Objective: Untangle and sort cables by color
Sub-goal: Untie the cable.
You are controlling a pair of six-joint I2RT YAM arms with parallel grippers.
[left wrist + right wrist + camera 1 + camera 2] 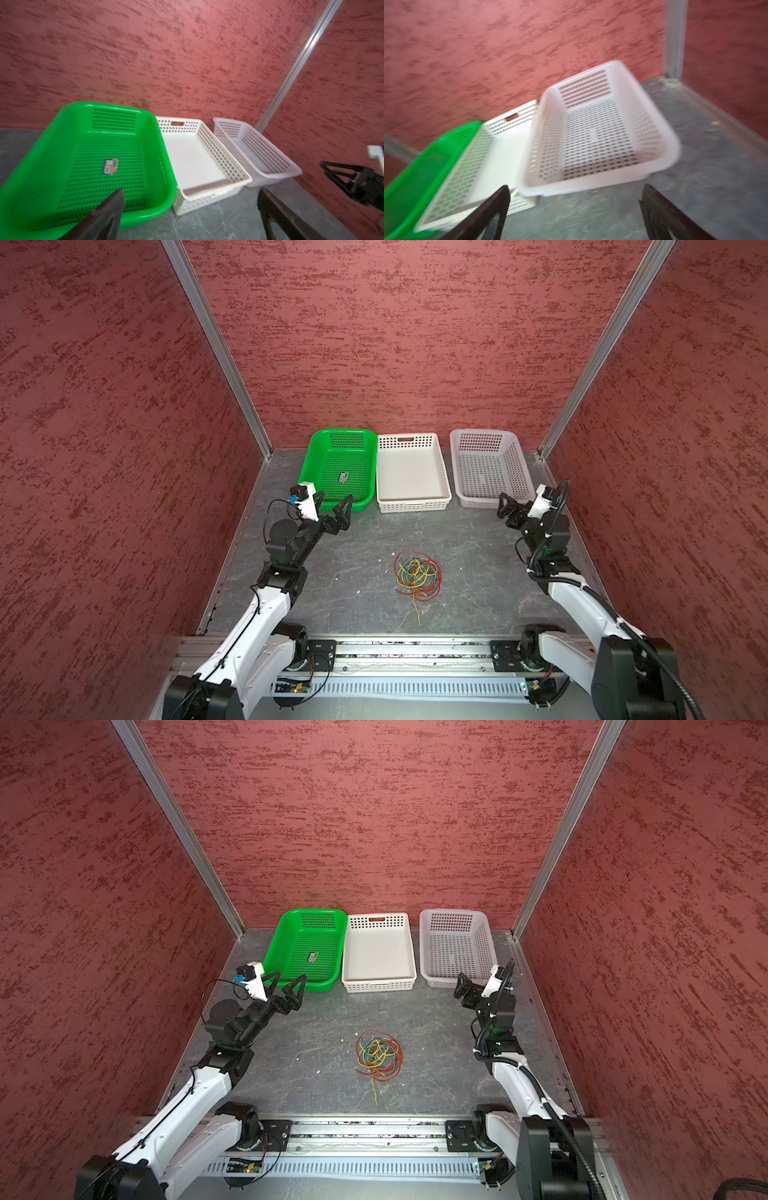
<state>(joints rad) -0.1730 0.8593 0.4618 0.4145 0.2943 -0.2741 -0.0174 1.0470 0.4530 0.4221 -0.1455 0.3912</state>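
Cables (417, 576) lie tangled on the bench (332, 585), well apart from both arms. Left claw (334, 499) and right claw (509, 506) stand wide, empty. Pinch one outer red loop, then steady the bundle with the other claw.

Red, yellow and blue-green on grey, three baskets behind!

The cables (417, 577) are a mix of red, yellow and blue-green on the table (357, 564), which is dark grey with pale marbled veins. At the far left the green basket (343, 432) is bright green fine mesh, with a red, white and dark sticker (342, 477) on its floor. The middle tray (413, 506) is cream, with round-holed walls and a plain floor. The right basket (484, 432) is pale white with a slotted grid. The walls (415, 344) are dusty red with darker streaks. The left arm (266, 610) and the right arm (577, 601) are white with black joints.
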